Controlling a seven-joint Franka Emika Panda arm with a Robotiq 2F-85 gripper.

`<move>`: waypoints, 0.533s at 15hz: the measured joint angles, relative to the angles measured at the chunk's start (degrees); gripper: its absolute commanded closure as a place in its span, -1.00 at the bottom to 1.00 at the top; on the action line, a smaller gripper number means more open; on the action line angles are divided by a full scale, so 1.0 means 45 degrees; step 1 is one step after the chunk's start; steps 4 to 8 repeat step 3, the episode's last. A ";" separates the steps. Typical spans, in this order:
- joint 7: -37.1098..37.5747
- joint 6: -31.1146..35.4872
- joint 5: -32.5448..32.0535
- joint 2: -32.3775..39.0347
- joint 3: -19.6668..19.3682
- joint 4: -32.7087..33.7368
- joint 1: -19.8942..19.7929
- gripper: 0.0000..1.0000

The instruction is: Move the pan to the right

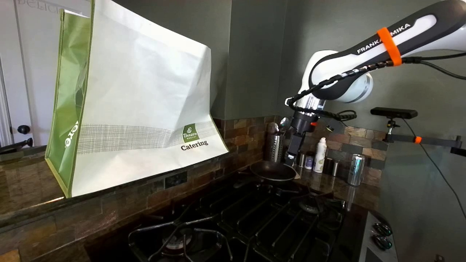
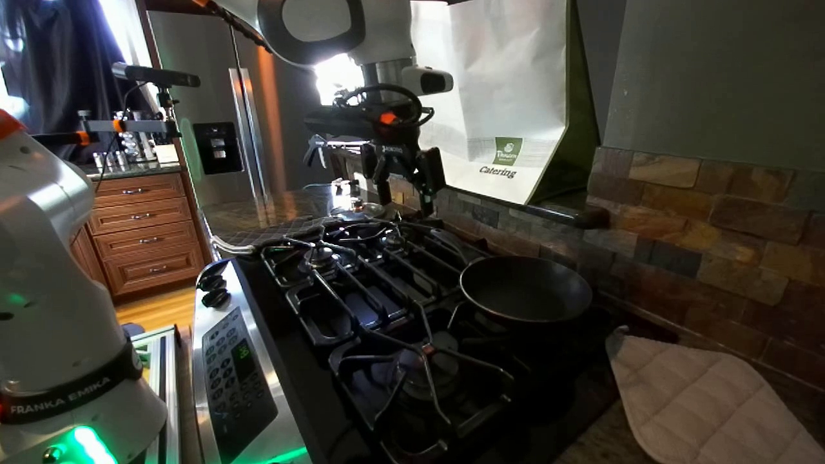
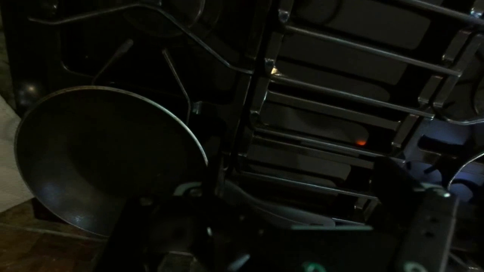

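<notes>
As we read outward from the foreground of an exterior view, we meet a pale quilted pad (image 2: 702, 393). Just beyond it we find the pan (image 2: 525, 290), resting on the black burner grates (image 2: 428, 348) near the tiled wall (image 2: 741, 206), its handle (image 2: 449, 245) directed away from us. Farther back we see the gripper (image 2: 406, 196) suspended above the grates, fingers (image 2: 433, 171) spread apart; behind it stands a white catering bag (image 2: 503, 84) on a dark ledge (image 2: 573, 216).

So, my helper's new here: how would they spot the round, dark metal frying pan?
On the black stovetop, find the corner nearest the brown stone-tiled wall and white quilted cloth pad. The dark frying pan sits there, solid, shallow and handled, unlike the barred black metal grates.
</notes>
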 measured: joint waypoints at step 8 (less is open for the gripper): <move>0.0709 0.0000 -0.0166 -0.0403 -0.0039 -0.0253 0.0000 -1.00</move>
